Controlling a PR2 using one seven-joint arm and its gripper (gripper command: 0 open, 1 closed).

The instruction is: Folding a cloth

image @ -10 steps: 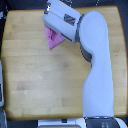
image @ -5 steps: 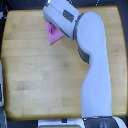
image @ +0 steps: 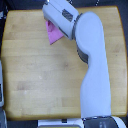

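The pink-magenta cloth (image: 53,34) lies on the wooden tabletop (image: 35,75) near its far edge, left of centre in the exterior view. It shows as a small pointed, folded shape, and its upper right part is hidden under the arm. The gripper (image: 50,20) is at the end of the white arm, right above the cloth's top edge. Its grey-white wrist housing (image: 59,11) covers the fingers, so I cannot see whether they are open or shut, or whether they hold the cloth.
The white arm (image: 92,65) runs from the bottom right up across the table to the far edge. A dark strip borders the table at the exterior view's left (image: 2,80). Pale equipment (image: 60,124) sits along the bottom edge.
The gripper and wrist have shifted a little toward the exterior view's left and the far edge. The visible pink cloth has moved up with it and looks narrower.
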